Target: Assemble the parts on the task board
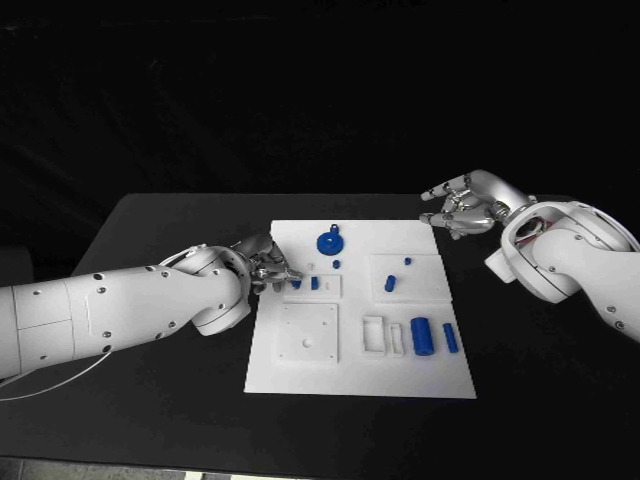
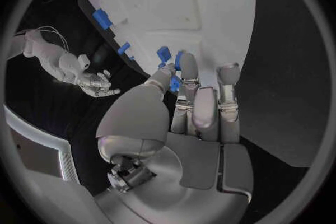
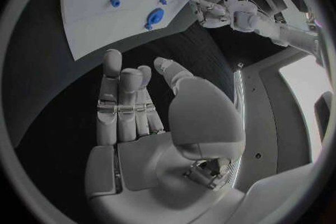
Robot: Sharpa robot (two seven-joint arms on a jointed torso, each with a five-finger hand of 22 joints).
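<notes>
1. The task board [image 1: 361, 372] is a white rectangular plate in the middle of the black table [image 1: 147, 420], with shallow square and slotted recesses moulded into it.
2. The parts are small and blue. A round disc-shaped part [image 1: 329, 241] with a stub lies near the board's far edge, and a tiny peg [image 1: 336, 264] sits just nearer than it.
3. A short slanted peg [image 1: 389, 283] and a smaller dot-like piece [image 1: 407, 263] lie toward the board's right edge.
4. Two blue cylinders lie side by side near the right edge, toward the near corner: a thick one [image 1: 424, 335] and a thinner one [image 1: 449, 338].
5. A small blue block [image 1: 314, 284] stands near the left edge, beside a second blue piece [image 1: 294, 285] at the left hand's fingertips.
6. The left hand [image 1: 267, 262] reaches over the board's left edge; in the left wrist view its thumb and fingers [image 2: 187, 70] close around that blue piece [image 2: 175, 83], pinching it.
7. The right hand [image 1: 464, 206] hovers off the board's far right corner, over the table, fingers loosely spread and holding nothing; all parts lie well apart from it.
</notes>
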